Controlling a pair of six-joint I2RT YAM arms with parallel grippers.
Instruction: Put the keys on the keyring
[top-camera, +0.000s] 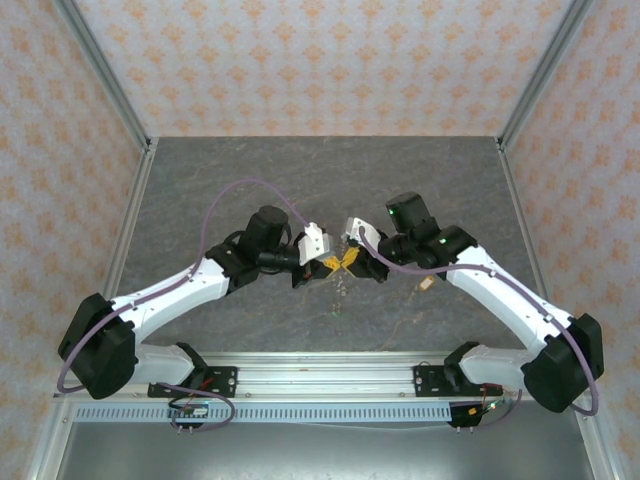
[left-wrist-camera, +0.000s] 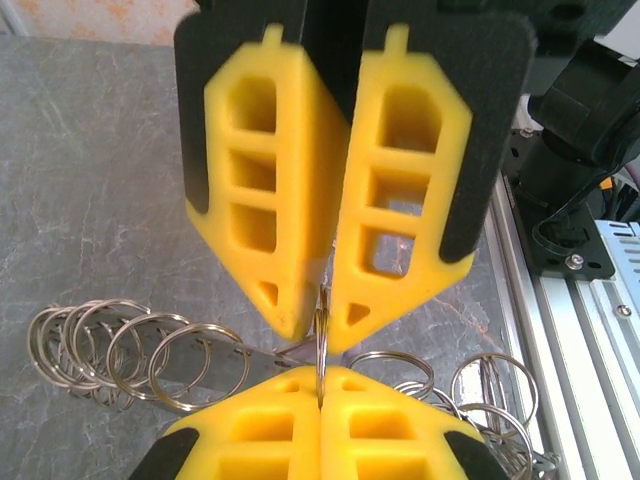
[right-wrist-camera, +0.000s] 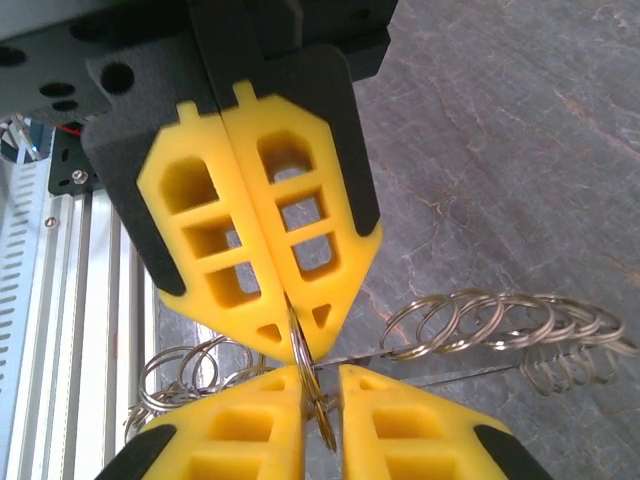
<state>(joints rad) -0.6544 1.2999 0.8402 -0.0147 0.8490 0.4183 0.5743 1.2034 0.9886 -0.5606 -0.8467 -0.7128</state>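
Observation:
My two grippers meet tip to tip above the middle of the table. The left gripper (top-camera: 329, 262) (left-wrist-camera: 322, 385) is shut on a thin silver ring (left-wrist-camera: 321, 345) of the keyring, seen edge-on. The right gripper (top-camera: 356, 262) (right-wrist-camera: 322, 385) faces it with its yellow fingers slightly apart; the same ring (right-wrist-camera: 305, 360) stands in that gap, against one finger. Linked silver rings (left-wrist-camera: 120, 345) (right-wrist-camera: 500, 320) fan out to both sides along a flat grey metal strip (left-wrist-camera: 215, 362). The rest of the keyring (top-camera: 341, 288) dangles below the tips. A small tan-headed key (top-camera: 427, 284) lies on the table beside the right arm.
The grey stone-patterned table (top-camera: 320, 180) is walled by patterned panels at the back and sides. An aluminium rail (top-camera: 320, 372) with the arm bases runs along the near edge.

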